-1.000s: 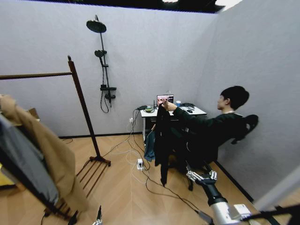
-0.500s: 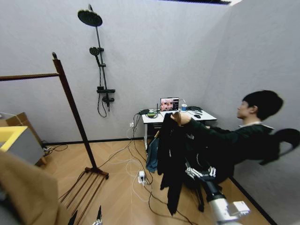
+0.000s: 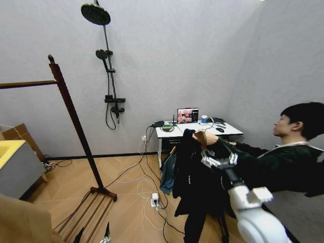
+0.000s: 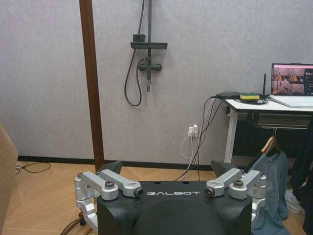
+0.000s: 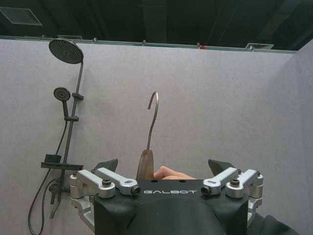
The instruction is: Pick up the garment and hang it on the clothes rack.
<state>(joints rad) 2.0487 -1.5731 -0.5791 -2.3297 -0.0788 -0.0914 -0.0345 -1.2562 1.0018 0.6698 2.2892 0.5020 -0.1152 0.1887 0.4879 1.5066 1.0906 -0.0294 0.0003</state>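
Right gripper [image 3: 218,161], jaws wide, beside the garment [image 3: 195,177] in a person's hand [image 3: 200,137]; left gripper [image 4: 173,182] jaws wide

Even indoor light, edges bowed (perhaps slight blur)

Shower [image 3: 96,14] on wall at 11 o'clock; desk [image 3: 230,132] with laptop [image 3: 188,115] at 1 o'clock; cables [image 3: 132,174] on floor.
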